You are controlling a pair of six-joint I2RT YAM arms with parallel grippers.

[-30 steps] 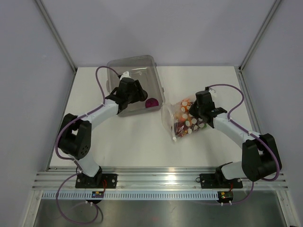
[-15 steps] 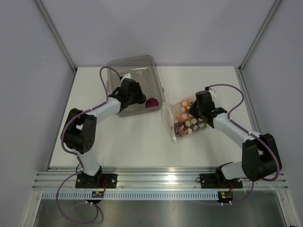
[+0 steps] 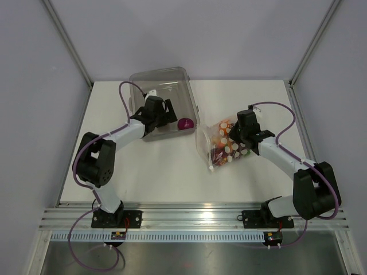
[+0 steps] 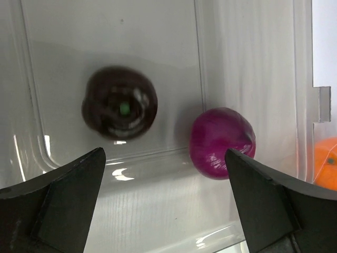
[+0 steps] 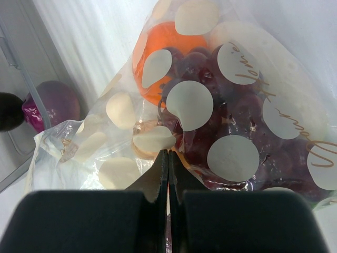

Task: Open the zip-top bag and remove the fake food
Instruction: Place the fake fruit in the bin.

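Left pincer [image 4: 163,158] gapes wide and empty over the clear bin [image 3: 163,80] holding a dark red piece [image 4: 120,109] and a purple piece [image 4: 222,142]. Right pincer [image 5: 168,154] is closed on film of the zip-top bag [image 5: 237,116], which sits on the worktop [image 3: 172,172] beside the bin with fake food [image 5: 168,47] inside. Risk: the thin pinch slips and the bag's mouth collapses.

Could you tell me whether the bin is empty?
Not empty: the bin holds a dark fruit and a purple fruit.

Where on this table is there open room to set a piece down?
Bare table in the near middle, this side of the clear bin and zip-top bag; also the far right corner. Crowded: the narrow strip between bin and bag.
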